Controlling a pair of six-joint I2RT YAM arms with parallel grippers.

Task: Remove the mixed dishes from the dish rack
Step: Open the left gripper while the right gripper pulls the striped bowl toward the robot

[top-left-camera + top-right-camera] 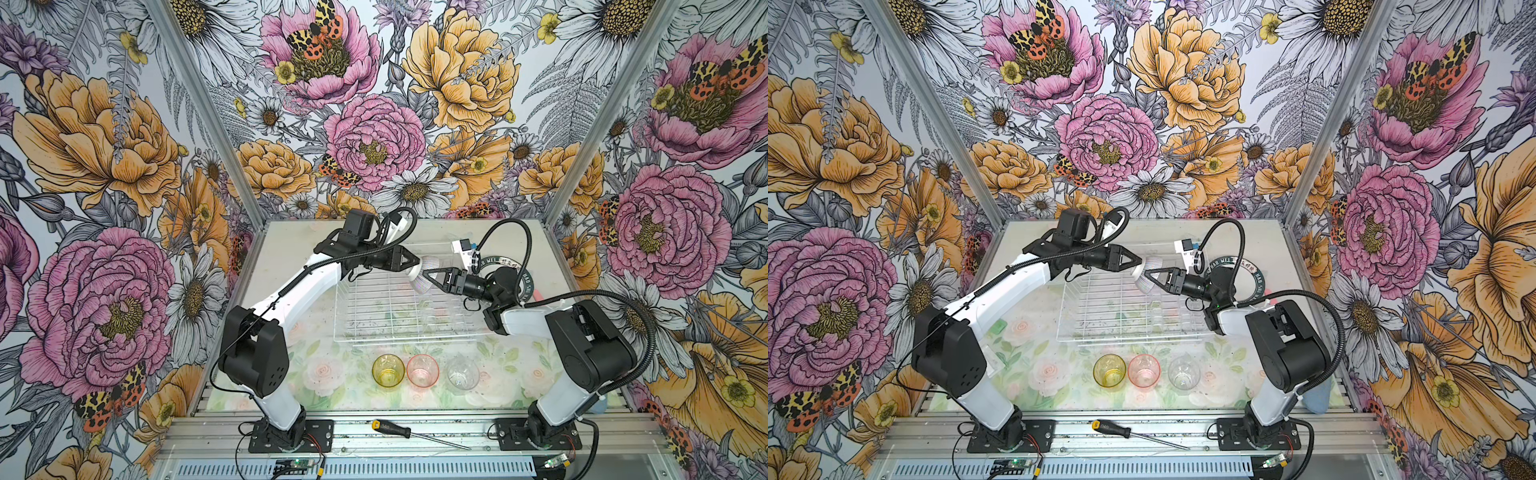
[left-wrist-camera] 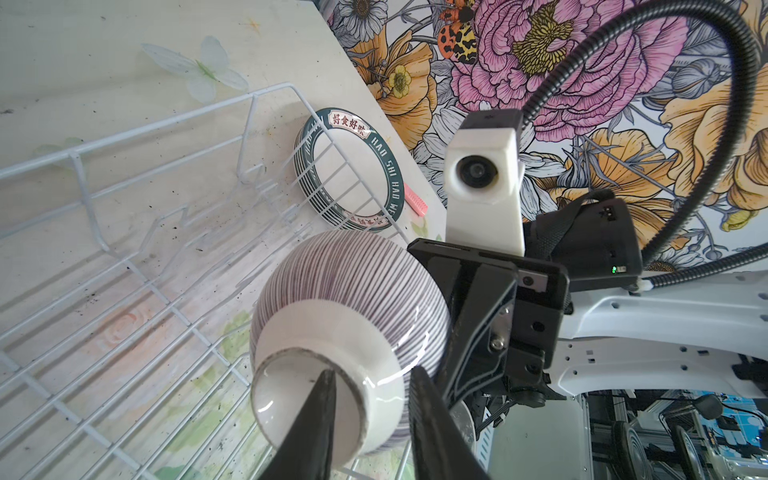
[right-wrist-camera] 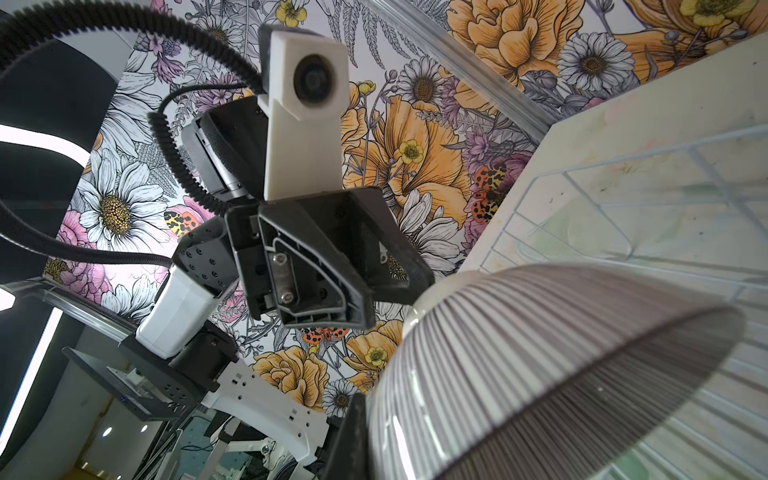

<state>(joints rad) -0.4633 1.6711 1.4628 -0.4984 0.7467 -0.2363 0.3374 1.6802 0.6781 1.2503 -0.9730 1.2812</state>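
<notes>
The ribbed greyish-purple bowl [image 1: 419, 277] [image 1: 1144, 277] hangs tilted over the far part of the white wire dish rack [image 1: 365, 334] [image 1: 1088, 337], held by the rim. My left gripper [image 1: 417, 262] [image 2: 372, 372] is part open at the bowl's [image 2: 353, 299] white foot, one finger in the foot's hollow and one outside. My right gripper [image 1: 428, 275] is shut on the bowl's [image 3: 540, 353] rim; only its outer finger [image 3: 351, 436] shows. A stack of green-rimmed plates [image 1: 1259, 280] [image 2: 353, 170] lies right of the rack. Yellow [image 1: 388, 370], pink [image 1: 422, 370] and clear [image 1: 462, 373] tumblers stand in front of it.
A screwdriver [image 1: 401, 430] lies on the front rail between the arm bases. A small pink strip [image 2: 415, 199] lies beside the plates. A blue cloth [image 1: 1316, 399] sits at the table's right edge, behind the right arm. The rack's upright prongs [image 2: 257, 174] stand below the bowl.
</notes>
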